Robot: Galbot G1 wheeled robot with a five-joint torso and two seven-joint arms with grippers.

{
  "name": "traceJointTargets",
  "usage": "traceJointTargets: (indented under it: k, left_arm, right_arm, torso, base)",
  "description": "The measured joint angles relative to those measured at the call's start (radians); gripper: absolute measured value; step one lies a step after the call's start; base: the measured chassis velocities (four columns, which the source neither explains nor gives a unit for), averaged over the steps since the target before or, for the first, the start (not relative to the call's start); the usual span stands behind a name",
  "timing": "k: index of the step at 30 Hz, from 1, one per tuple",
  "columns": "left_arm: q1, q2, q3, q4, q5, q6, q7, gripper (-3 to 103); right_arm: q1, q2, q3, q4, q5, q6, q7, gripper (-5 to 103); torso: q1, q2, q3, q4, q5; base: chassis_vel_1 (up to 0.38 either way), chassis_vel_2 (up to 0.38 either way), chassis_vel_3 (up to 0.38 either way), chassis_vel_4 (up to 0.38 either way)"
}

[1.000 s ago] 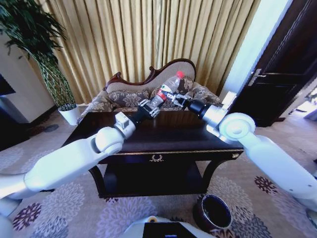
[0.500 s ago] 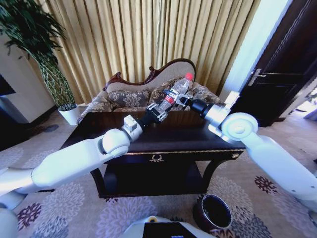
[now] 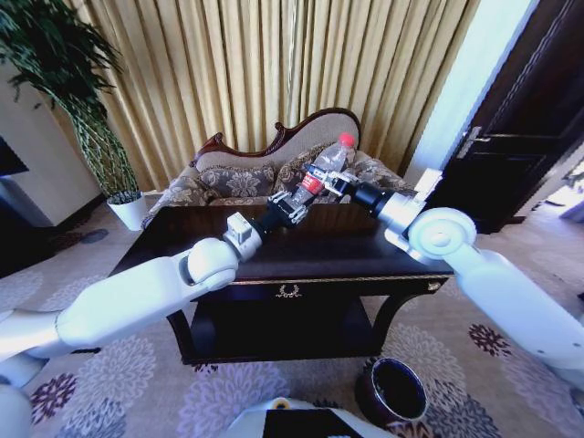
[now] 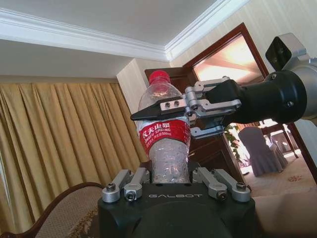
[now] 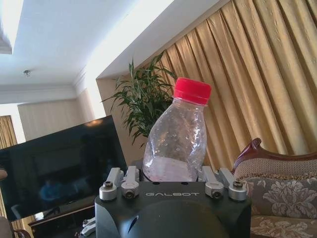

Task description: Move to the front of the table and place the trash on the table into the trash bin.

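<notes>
Holding the bottle (image 3: 321,170) aloft over the far edge of the table (image 3: 319,260), up toward twelve o'clock in the head view; pinched low on its clear body by the left gripper (image 3: 290,206), reaching in from eight o'clock; clamped around the red-and-white label by the right gripper (image 3: 326,182), coming in from three o'clock; tilted, red cap uppermost and leaning toward one o'clock. Seen from the left wrist: bottle (image 4: 164,139) rising out of the left gripper (image 4: 169,179), the right gripper (image 4: 171,113) closed across the label from the side. Seen from the right wrist: bottle (image 5: 177,139) standing between that gripper's fingers (image 5: 121,182), cap on top. Sitting on the carpet down at five o'clock, just in front of the table's right leg: the trash bin (image 3: 393,393), upright, dark inside. Beyond the table: a sofa (image 3: 239,175), gold curtains (image 3: 274,64).
</notes>
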Motion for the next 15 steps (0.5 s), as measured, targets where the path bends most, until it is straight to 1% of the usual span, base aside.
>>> traceJointTargets:
  k: [1, 2, 3, 4, 5, 6, 7, 8, 9, 10, 12, 14, 15]
  left_arm:
    - [0.000, 0.000, 0.000, 0.000, 0.000, 0.000, 0.000, 32]
    - [0.006, 0.001, -0.003, -0.009, 0.000, 0.015, -0.017, 32]
    - [0.011, 0.001, -0.009, -0.013, 0.000, 0.030, -0.021, 30]
    - [0.011, 0.001, -0.009, -0.013, 0.000, 0.030, -0.021, 30]
    - [0.018, 0.000, -0.017, -0.017, 0.000, 0.045, -0.026, 33]
    - [0.018, 0.000, -0.017, -0.017, 0.000, 0.045, -0.026, 33]
    - [0.023, -0.003, -0.019, -0.016, -0.003, 0.053, -0.031, 43]
    - [0.025, -0.004, -0.020, -0.016, -0.005, 0.057, -0.032, 49]
    - [0.025, -0.004, -0.020, -0.015, -0.007, 0.057, -0.033, 49]
    - [0.025, -0.004, -0.020, -0.015, -0.007, 0.057, -0.033, 49]
    - [0.029, -0.004, -0.021, -0.011, -0.010, 0.059, -0.032, 60]
    - [0.040, -0.003, -0.025, -0.008, -0.015, 0.063, -0.018, 71]
    - [0.040, -0.003, -0.025, -0.008, -0.015, 0.063, -0.018, 71]
  right_arm:
    - [0.000, 0.000, 0.000, 0.000, 0.000, 0.000, 0.000, 48]
    - [-0.003, -0.001, 0.001, 0.002, 0.000, 0.000, -0.003, 45]
    - [-0.004, -0.002, 0.002, 0.003, -0.001, 0.000, -0.004, 41]
    - [-0.004, -0.002, 0.002, 0.003, -0.001, 0.000, -0.004, 41]
    - [-0.007, -0.003, 0.004, 0.004, -0.001, 0.000, -0.006, 36]
    - [-0.007, -0.003, 0.004, 0.004, -0.001, 0.000, -0.006, 36]
    - [-0.008, -0.005, 0.006, 0.008, -0.001, 0.000, -0.010, 33]
    - [-0.009, -0.006, 0.008, 0.010, -0.001, 0.000, -0.014, 30]
    - [-0.011, -0.009, 0.010, 0.011, -0.001, 0.000, -0.018, 27]
    - [-0.011, -0.009, 0.010, 0.011, -0.001, 0.000, -0.018, 27]
    - [-0.016, -0.016, 0.020, 0.017, 0.002, 0.000, -0.026, 23]
    - [-0.020, -0.020, 0.025, 0.021, 0.004, 0.000, -0.031, 23]
    - [-0.020, -0.020, 0.025, 0.021, 0.004, 0.000, -0.031, 23]
  torso:
    - [0.000, 0.000, 0.000, 0.0000, 0.0000]
    - [0.000, 0.000, 0.000, 0.0000, 0.0000]
    - [0.000, 0.000, 0.000, 0.0000, 0.0000]
    - [0.000, 0.000, 0.000, 0.0000, 0.0000]
    - [0.000, 0.000, 0.000, 0.0001, 0.0000]
    - [0.000, 0.000, 0.000, 0.0001, 0.0000]
    - [0.000, 0.000, 0.000, 0.0000, -0.0001]
    - [0.000, 0.000, 0.000, 0.0000, 0.0000]
    - [0.000, 0.000, 0.000, 0.0000, 0.0000]
    - [0.000, 0.000, 0.000, 0.0000, 0.0000]
    - [0.000, 0.000, 0.000, 0.0000, 0.0000]
    - [0.000, 0.000, 0.000, -0.0001, 0.0000]
    - [0.000, 0.000, 0.000, -0.0001, 0.0000]
  base:
    - [0.000, 0.000, 0.000, 0.000]
    - [0.000, 0.000, 0.000, 0.000]
    - [0.000, 0.000, 0.000, 0.000]
    - [0.000, 0.000, 0.000, 0.000]
    - [0.000, 0.000, 0.000, 0.000]
    - [0.000, 0.000, 0.000, 0.000]
    - [0.000, 0.000, 0.000, 0.000]
    - [0.000, 0.000, 0.000, 0.000]
    - [0.000, 0.000, 0.000, 0.000]
    - [0.000, 0.000, 0.000, 0.000]
    - [0.000, 0.000, 0.000, 0.000]
    - [0.000, 0.000, 0.000, 0.000]
    - [0.000, 0.000, 0.000, 0.000]
